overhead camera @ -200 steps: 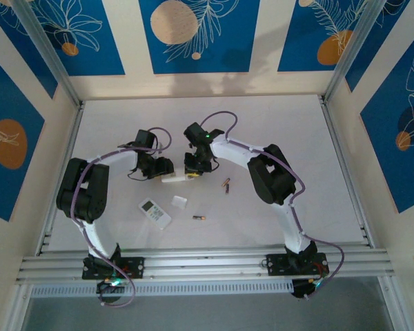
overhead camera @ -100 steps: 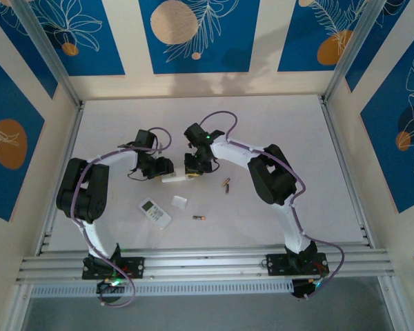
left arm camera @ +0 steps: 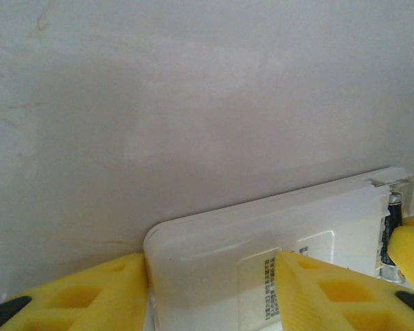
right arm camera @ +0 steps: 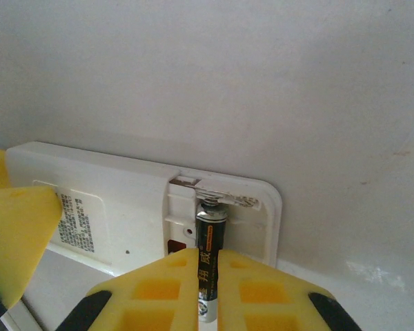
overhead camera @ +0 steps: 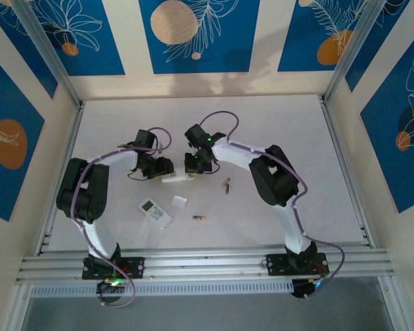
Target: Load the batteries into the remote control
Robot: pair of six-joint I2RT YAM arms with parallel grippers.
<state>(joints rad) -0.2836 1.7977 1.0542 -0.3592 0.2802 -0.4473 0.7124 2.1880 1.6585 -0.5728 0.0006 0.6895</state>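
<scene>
While my right pincer [right arm camera: 207,267] is clenched on one battery [right arm camera: 210,231], with its far end at the metal contact in the open bay of the white remote [right arm camera: 110,200], my left pincer [left arm camera: 210,289] grips that remote by its other end, label side up on the table [overhead camera: 297,138]. To the right lie two loose batteries [overhead camera: 226,185]. Another battery [overhead camera: 199,218] lies nearer my bases, beside a second remote [overhead camera: 154,212].

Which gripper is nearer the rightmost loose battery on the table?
Right. The right gripper sits just left of that battery; the left gripper is farther left, across the remote.
</scene>
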